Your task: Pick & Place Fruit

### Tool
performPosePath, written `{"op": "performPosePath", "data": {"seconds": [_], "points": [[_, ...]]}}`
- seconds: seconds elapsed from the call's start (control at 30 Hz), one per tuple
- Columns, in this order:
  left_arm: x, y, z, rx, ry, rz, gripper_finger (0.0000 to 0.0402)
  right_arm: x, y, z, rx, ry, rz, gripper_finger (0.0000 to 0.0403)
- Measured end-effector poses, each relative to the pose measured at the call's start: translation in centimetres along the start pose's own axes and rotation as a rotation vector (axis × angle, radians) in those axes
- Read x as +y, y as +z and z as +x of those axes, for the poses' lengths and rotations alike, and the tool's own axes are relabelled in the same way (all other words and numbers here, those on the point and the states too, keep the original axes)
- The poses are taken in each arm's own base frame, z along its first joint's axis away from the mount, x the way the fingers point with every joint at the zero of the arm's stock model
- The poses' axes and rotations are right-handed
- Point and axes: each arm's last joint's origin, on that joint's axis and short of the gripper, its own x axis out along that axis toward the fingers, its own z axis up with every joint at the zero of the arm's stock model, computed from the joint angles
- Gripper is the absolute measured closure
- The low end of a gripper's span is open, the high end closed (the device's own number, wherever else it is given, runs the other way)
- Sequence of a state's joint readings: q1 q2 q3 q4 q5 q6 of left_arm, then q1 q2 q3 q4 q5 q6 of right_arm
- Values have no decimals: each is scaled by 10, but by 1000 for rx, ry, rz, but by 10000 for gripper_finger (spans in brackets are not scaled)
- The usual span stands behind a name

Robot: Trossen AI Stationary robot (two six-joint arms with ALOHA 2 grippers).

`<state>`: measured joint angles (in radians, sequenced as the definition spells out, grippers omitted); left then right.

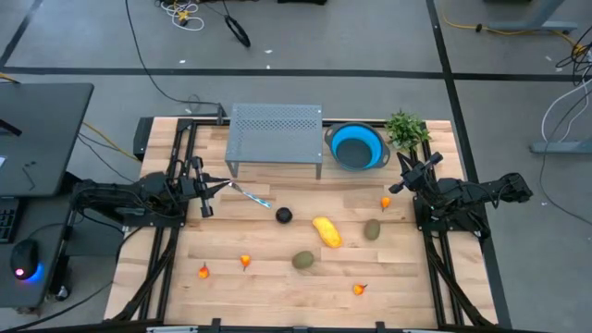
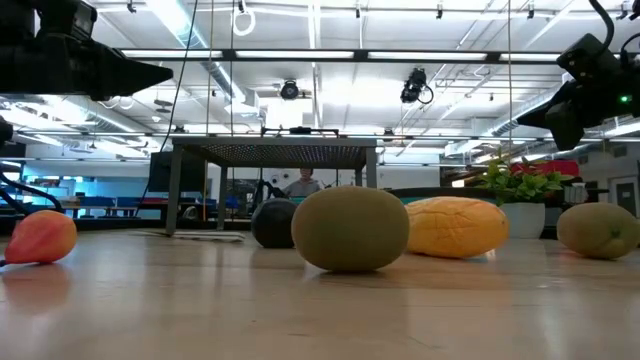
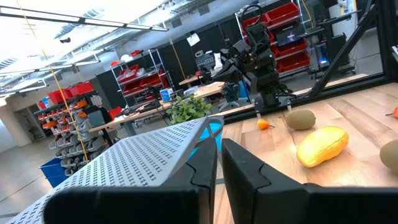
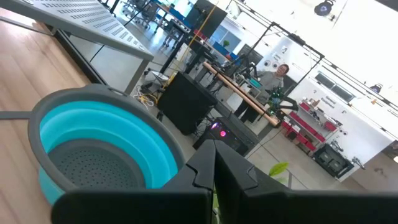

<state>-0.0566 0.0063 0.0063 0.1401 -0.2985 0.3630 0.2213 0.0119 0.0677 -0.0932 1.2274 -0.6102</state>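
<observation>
Both pincers clenched on nothing: left gripper (image 1: 225, 184) parked at left edge, right gripper (image 1: 400, 186) beside blue bowl (image 1: 357, 146). Fruit loose mid-table: yellow fruit (image 1: 326, 231), olive ovals, black ball (image 1: 284, 215). Best to spread jaws before descending, straddle across short axis.

Right end effector (image 4: 214, 163) sits shut beside the blue bowl (image 4: 99, 146) on the wooden surface (image 4: 25, 68), perforated grey rack (image 4: 81, 22) beyond.
</observation>
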Motion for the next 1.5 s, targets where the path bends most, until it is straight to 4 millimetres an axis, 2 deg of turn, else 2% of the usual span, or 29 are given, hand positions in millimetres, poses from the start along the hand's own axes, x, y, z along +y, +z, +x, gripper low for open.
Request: {"op": "performPosePath", "data": {"seconds": [1.0,1.1,1.5], "points": [[1,1,0,-2,23,-4,369,0,0,0,0,-1,0,394],[1,1,0,-3,18,-50,369,-1,0,0,4,-10,8,394],[4,11,-1,-116,20,-417,369,-1,0,0,3,-10,8,394]]}}
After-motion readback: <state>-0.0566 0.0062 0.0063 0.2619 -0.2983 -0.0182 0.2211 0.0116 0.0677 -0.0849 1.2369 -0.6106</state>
